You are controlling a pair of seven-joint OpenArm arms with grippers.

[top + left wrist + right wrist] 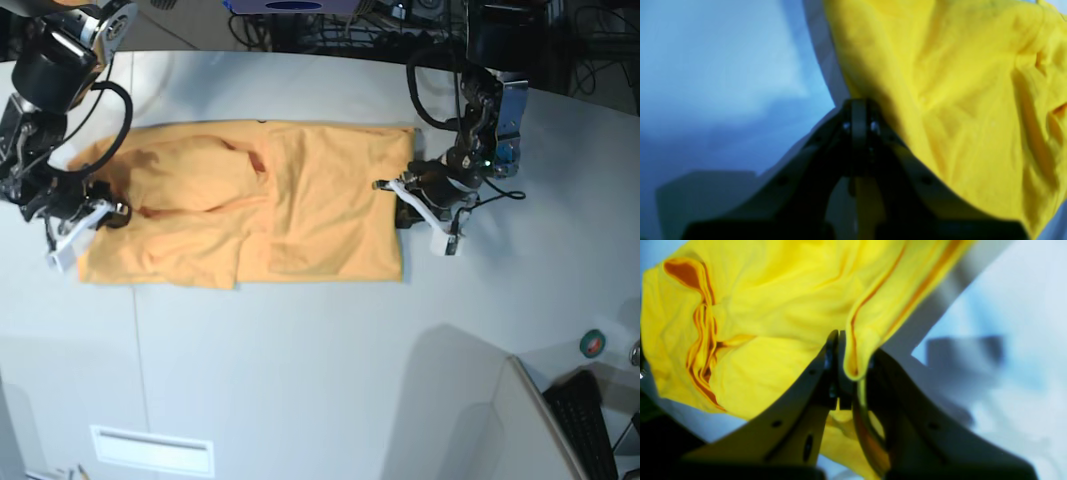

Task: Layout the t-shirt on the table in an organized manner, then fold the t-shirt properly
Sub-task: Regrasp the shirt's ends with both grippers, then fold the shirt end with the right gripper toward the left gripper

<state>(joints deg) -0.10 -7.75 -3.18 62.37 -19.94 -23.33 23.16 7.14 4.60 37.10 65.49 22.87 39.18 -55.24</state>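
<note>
The orange-yellow t-shirt (250, 200) lies spread across the far half of the pale table (300, 380), with overlapping layers and wrinkles on its left half. My left gripper (402, 198) is at the shirt's right edge. In the left wrist view it (858, 106) is shut, with yellow cloth (957, 100) showing between the fingers. My right gripper (98, 215) is at the shirt's left edge. In the right wrist view it (848, 353) is shut on a hemmed fold of the shirt (773, 306).
A thin dark seam (138, 330) runs down the table's left part. A white panel (520, 430), a dark keyboard (585, 425) and a small round thing (593, 343) are at the lower right. Cables and equipment (330, 15) line the far edge.
</note>
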